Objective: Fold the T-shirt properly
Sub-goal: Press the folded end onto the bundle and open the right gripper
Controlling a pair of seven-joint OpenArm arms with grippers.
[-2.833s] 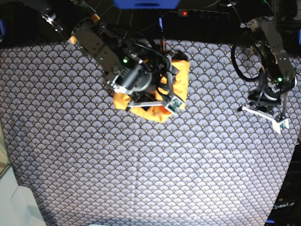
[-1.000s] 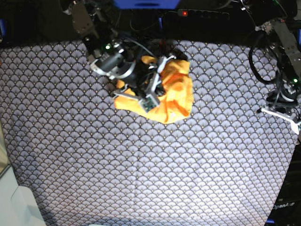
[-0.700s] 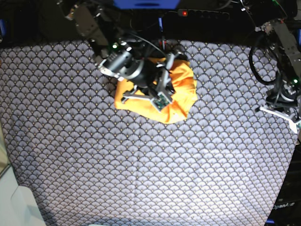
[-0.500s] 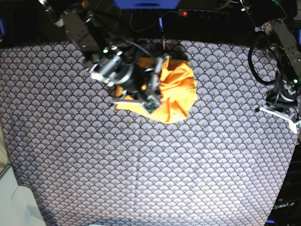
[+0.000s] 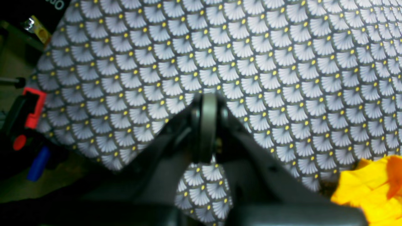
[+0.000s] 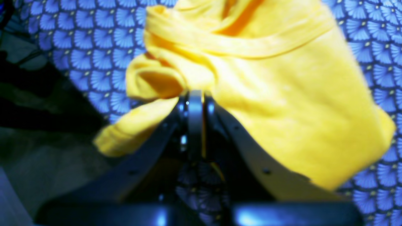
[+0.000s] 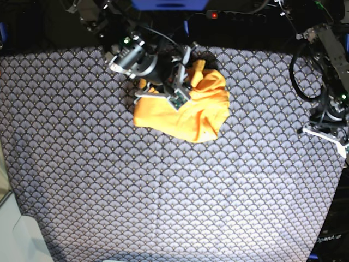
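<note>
The right tool [image 6: 194, 103] was clenched on part of the bunched T-shirt [image 7: 188, 109]; dragging it could spoil folds. The left tool [image 5: 205, 125] was clenched too.

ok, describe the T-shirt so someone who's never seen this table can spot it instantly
Start from the blue-grey scallop-patterned tablecloth covering the whole table, then look at its far edge, near the middle. There a crumpled yellow-orange T-shirt lies bunched in a heap, with the right gripper at its upper left side. It is the only garment and the only bright, plain-coloured thing on the cloth.
</note>
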